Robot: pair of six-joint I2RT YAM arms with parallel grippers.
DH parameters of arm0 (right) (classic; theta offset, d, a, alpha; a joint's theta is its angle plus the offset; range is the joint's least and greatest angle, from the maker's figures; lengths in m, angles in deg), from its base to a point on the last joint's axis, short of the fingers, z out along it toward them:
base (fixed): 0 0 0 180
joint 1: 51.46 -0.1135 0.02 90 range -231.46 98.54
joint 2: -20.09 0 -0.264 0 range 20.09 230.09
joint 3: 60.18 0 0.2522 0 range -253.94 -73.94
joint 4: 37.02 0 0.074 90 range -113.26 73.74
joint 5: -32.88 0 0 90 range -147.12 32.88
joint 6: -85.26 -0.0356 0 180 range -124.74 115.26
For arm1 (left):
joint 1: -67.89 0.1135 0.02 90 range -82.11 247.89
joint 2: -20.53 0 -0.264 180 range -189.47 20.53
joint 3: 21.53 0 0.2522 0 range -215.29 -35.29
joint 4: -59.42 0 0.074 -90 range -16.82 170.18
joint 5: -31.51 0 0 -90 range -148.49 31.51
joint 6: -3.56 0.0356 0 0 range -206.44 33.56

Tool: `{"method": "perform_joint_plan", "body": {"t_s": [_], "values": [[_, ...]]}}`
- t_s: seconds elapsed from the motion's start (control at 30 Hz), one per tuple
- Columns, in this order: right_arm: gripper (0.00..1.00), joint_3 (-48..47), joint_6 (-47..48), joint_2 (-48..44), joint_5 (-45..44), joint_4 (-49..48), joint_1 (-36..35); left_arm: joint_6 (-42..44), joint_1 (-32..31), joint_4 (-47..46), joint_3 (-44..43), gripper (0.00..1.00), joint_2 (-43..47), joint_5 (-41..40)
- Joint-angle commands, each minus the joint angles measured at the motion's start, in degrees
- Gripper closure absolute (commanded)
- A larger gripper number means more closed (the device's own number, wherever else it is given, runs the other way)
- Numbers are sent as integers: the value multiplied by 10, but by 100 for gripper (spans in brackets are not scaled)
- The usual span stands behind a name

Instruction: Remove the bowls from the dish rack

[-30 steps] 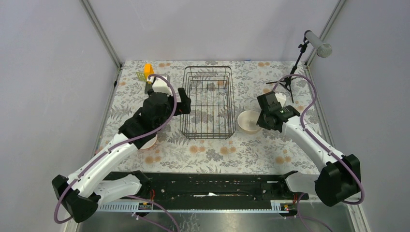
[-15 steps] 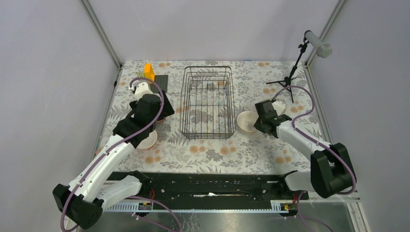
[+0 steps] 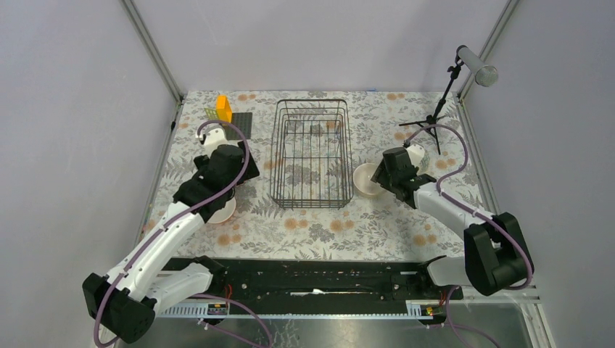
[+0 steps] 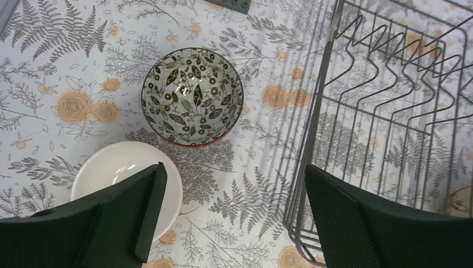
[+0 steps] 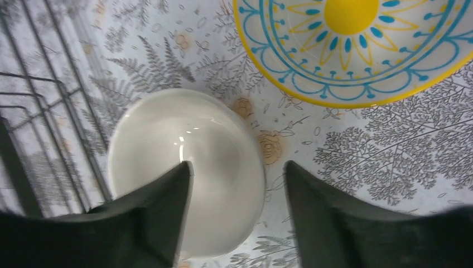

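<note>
The black wire dish rack (image 3: 312, 152) stands mid-table, and I see no bowl inside it. My right gripper (image 5: 237, 212) is open just right of the rack (image 5: 44, 111). Its fingers straddle the right rim of a cream bowl (image 5: 187, 167), which rests on the cloth (image 3: 365, 180). A yellow-and-blue patterned bowl (image 5: 357, 44) lies beyond it. My left gripper (image 4: 231, 212) is open and empty, left of the rack (image 4: 390, 111). It hovers over bare cloth near a white bowl (image 4: 125, 184) and a black-and-white leaf-patterned bowl (image 4: 192, 96).
At the back left an orange block (image 3: 223, 109) sits by a flat dark grey plate (image 3: 241, 123). A black tripod stand (image 3: 435, 119) with a grey cylinder (image 3: 477, 65) occupies the back right corner. Frame posts border the floral cloth.
My right gripper has opened and let go of the cream bowl, which now sits on the cloth. The left arm has drawn back from the rack's left side toward the near left.
</note>
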Motion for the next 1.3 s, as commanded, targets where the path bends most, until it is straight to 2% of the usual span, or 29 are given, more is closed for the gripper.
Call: {"method": "perform_joint_plan", "body": {"t_s": [0.0, 0.07, 0.17, 0.3, 0.43, 0.53, 0.8, 0.9, 1.03, 1.13, 1.27], "values": [[17, -20, 43, -57, 4, -7, 2, 24, 4, -41, 18, 1, 1, -22], [9, 0, 57, -97, -9, -12, 2, 30, 3, -54, 25, 1, 4, -40], [3, 49, 104, -165, -17, -80, 2, 56, 3, -96, 51, 1, 12, -61], [0, 124, 208, -230, -46, -194, 2, 106, 3, -163, 92, 1, 28, -65], [0, 208, 348, -246, -68, -352, 2, 145, 4, -221, 134, 1, 43, -77], [0, 254, 412, -208, -80, -463, 3, 178, 7, -264, 171, 1, 53, -91], [0, 267, 436, -76, -31, -588, 78, 221, 52, -342, 245, 1, 75, -85], [0, 276, 452, -31, 1, -643, 110, 244, 77, -409, 275, 1, 66, -65], [0, 300, 420, 40, 39, -759, 167, 275, 111, -488, 306, 1, 23, -29], [0, 312, 422, 104, 73, -848, 176, 286, 120, -579, 343, 1, 1, -8], [0, 302, 425, 100, 82, -817, 177, 296, 127, -705, 378, 1, -61, 29]]}}
